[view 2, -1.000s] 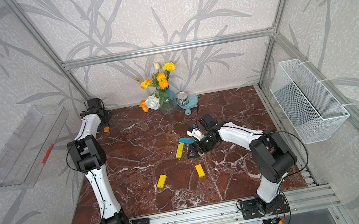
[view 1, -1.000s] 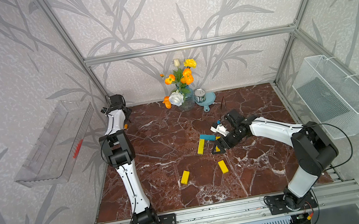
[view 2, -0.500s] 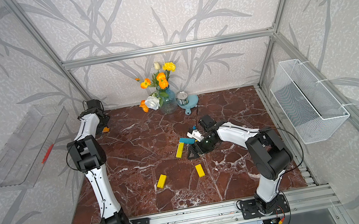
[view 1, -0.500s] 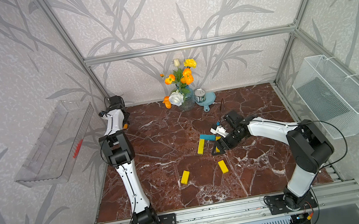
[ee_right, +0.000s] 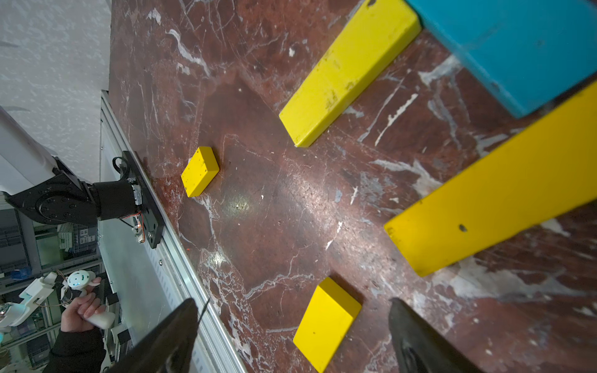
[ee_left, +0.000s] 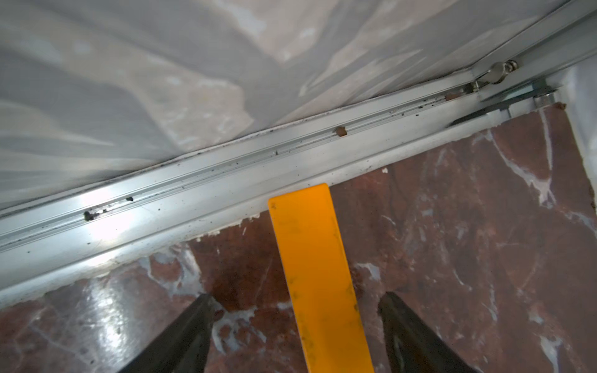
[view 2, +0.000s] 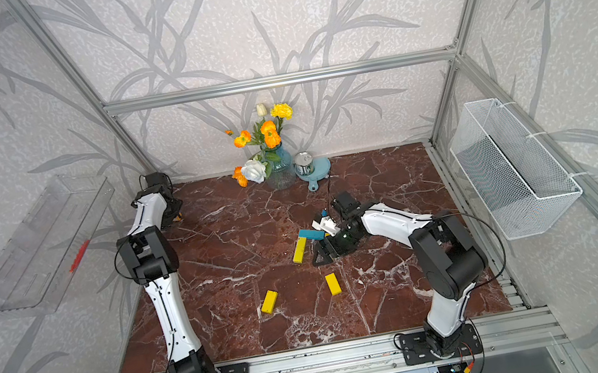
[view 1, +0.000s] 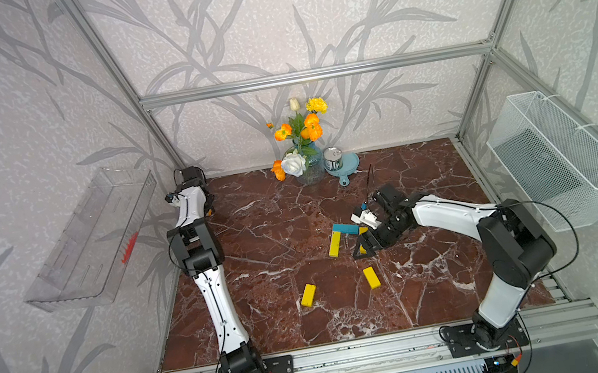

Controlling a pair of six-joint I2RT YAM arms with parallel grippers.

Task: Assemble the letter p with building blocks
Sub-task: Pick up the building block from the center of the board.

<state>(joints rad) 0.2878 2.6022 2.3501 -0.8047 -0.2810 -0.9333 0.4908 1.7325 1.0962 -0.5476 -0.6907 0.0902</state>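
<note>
An orange block [ee_left: 315,274] lies flat on the table by the back left rail. My left gripper [ee_left: 297,298] is open, one finger on each side of it, both clear of it; in a top view the block [view 2: 179,216] peeks from under the arm. At the table's middle a blue block [view 1: 345,228] tops a yellow block [view 1: 335,244]. My right gripper [ee_right: 294,303] hangs open just right of them, over another yellow block [ee_right: 494,193], holding nothing. Two loose yellow blocks [view 1: 308,295] [view 1: 371,277] lie nearer the front.
A vase of flowers [view 1: 307,161] and a tin on a blue dish [view 1: 334,159] stand at the back. The aluminium rail [ee_left: 226,181] and wall run right beside the left gripper. A clear bin [view 1: 92,238] and a wire basket [view 1: 556,161] hang on the side walls.
My left arm has shifted slightly at the back left corner. The right arm has stayed nearly still over the middle blocks. No block has moved.
</note>
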